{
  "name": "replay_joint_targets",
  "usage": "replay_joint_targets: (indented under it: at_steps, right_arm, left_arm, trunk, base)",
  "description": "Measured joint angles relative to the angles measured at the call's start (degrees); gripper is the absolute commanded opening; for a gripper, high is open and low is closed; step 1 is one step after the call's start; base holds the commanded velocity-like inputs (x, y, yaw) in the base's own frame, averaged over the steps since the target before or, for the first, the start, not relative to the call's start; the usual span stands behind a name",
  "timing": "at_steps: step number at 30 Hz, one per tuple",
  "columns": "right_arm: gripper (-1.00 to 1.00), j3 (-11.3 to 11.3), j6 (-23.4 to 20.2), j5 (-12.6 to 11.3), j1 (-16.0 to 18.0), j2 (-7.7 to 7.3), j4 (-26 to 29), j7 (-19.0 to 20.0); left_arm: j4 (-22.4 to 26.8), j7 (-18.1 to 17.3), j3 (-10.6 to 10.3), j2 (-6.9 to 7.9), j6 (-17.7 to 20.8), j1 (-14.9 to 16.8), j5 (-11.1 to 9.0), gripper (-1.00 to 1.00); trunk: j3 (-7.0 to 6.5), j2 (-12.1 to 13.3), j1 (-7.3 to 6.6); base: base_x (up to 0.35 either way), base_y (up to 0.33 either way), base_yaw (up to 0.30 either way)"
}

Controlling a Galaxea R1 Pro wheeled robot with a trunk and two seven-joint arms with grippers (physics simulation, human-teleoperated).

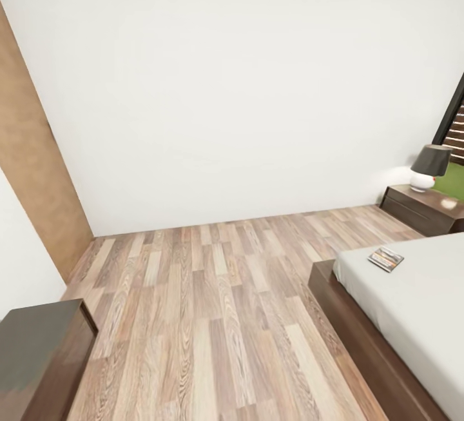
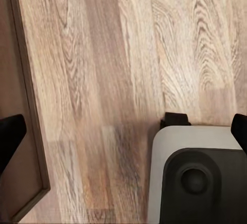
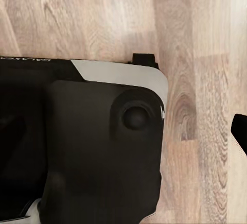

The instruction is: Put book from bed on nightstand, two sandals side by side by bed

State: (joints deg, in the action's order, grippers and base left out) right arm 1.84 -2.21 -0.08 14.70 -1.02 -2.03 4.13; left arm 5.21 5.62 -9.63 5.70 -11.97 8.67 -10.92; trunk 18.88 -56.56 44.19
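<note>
Bed (image 1: pixel 412 318) and nightstand (image 1: pixel 422 209) cropped by head view's edge

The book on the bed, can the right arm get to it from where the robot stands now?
Probably not yet. The book lies on the mattress near the corner of the bed, well ahead in the head view, while the right wrist view looks down at the robot's base and floor. The robot likely has to roll closer.

Bright, even light, soft pics w/ slight blur; wall (image 1: pixel 245 86) glows beside lamp (image 1: pixel 430 166); faint shadow on floor (image 2: pixel 123 147) by robot base (image 2: pixel 198 177).
</note>
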Motion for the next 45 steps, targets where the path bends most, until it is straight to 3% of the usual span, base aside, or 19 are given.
replay_joint_targets:
  at_steps: [15, 45]
  right_arm:
    - [1.0, 0.0, -0.01, 0.0, -0.01, 0.0, 0.01, 0.0]
    - [1.0, 0.0, -0.01, 0.0, -0.02, -0.02, 0.04, 0.01]
  left_arm:
    - [-0.01, 0.01, -0.03, 0.0, -0.05, 0.01, 0.0, 1.0]
    - [0.0, -0.06, -0.06, 0.03, -0.01, 0.02, 0.0, 1.0]
  trunk:
    - [0.0, 0.0, 0.0]
    - [0.0, 0.0, 0.0]
  base:
    - [0.338, 0.131, -0.053]
    - [0.321, 0.173, -0.261]
